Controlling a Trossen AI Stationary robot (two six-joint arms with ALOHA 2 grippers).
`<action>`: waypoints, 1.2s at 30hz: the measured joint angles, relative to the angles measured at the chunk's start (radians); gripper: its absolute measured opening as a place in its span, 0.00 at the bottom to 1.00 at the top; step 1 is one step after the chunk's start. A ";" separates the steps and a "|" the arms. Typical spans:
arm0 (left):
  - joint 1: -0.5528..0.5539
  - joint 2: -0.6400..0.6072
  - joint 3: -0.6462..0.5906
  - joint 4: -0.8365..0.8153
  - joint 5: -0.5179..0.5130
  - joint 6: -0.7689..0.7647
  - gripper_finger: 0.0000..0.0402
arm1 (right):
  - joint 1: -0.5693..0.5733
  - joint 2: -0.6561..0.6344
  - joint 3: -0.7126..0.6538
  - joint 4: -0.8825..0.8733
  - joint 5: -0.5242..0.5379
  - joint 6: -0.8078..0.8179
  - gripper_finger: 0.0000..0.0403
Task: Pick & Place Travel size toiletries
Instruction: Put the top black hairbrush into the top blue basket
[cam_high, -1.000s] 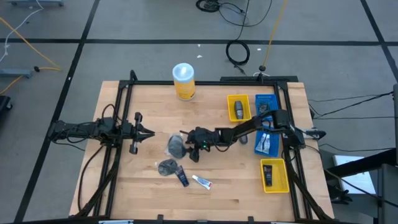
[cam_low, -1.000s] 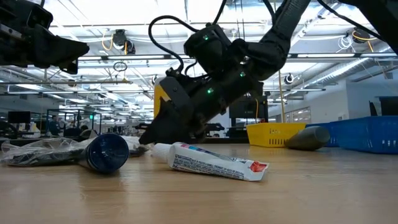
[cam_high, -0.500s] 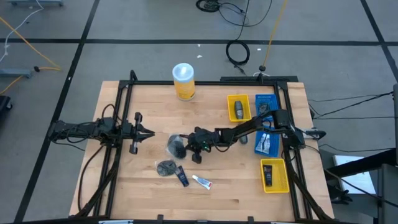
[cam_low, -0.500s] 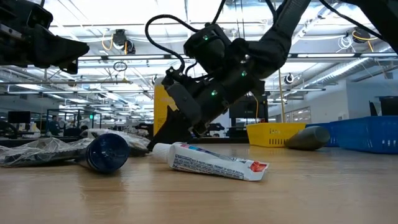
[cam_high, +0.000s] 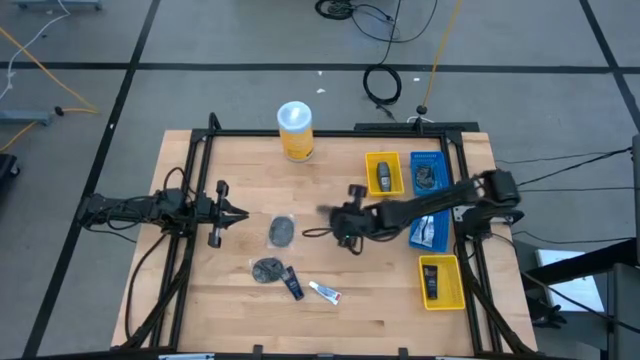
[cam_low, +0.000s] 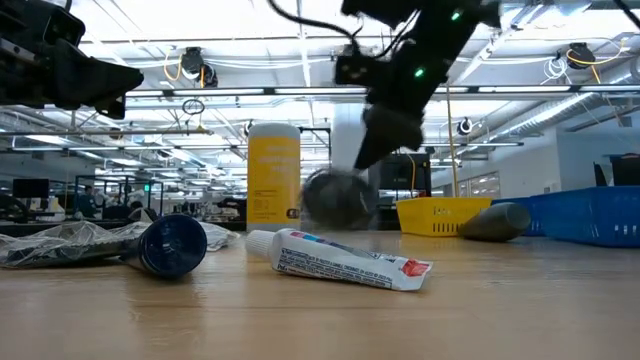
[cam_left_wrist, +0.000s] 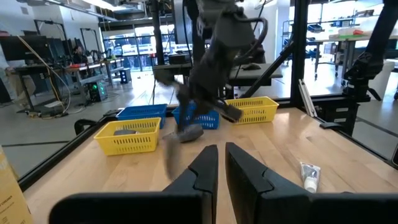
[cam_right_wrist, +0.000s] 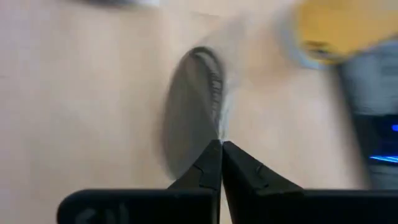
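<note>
Where motion smears the right gripper (cam_high: 343, 217) in the high view, hard to make out what hangs from it. Answered only by the right wrist view: fingers pinched together on the rim of a grey round pouch (cam_right_wrist: 189, 118), raised off the wood. Seen in the low view as a blurred grey disc beneath that gripper, showing beside the yellow canister (cam_low: 273, 172).

Lying on the table (cam_high: 230, 300) toward the left arm's side: a second grey pouch (cam_high: 282, 231), a third pouch (cam_high: 268, 268), a dark-blue bottle (cam_high: 292, 287) and a white tube (cam_high: 324, 292).

Inside the far yellow tray (cam_high: 370, 160), a grey oval piece (cam_high: 383, 178). Beside it a blue tray (cam_high: 414, 158), contents too small to tell. Another blue tray (cam_high: 428, 240) half hidden under the right arm. Inside the near yellow tray (cam_high: 455, 295), one dark item (cam_high: 432, 281).

Hovering at the table's left, the left gripper (cam_left_wrist: 221, 149), fingers almost together on nothing.
</note>
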 joint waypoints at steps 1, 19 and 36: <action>0.000 0.000 0.000 0.000 0.000 0.000 0.08 | 0.006 -0.017 0.000 -0.046 0.063 -0.018 0.00; 0.000 0.000 0.000 0.000 0.000 0.000 0.08 | 0.134 0.103 -0.103 0.115 -0.080 -0.118 0.00; 0.000 0.000 0.000 0.000 0.000 0.000 0.08 | -0.006 0.087 -0.102 0.242 -0.891 0.141 0.45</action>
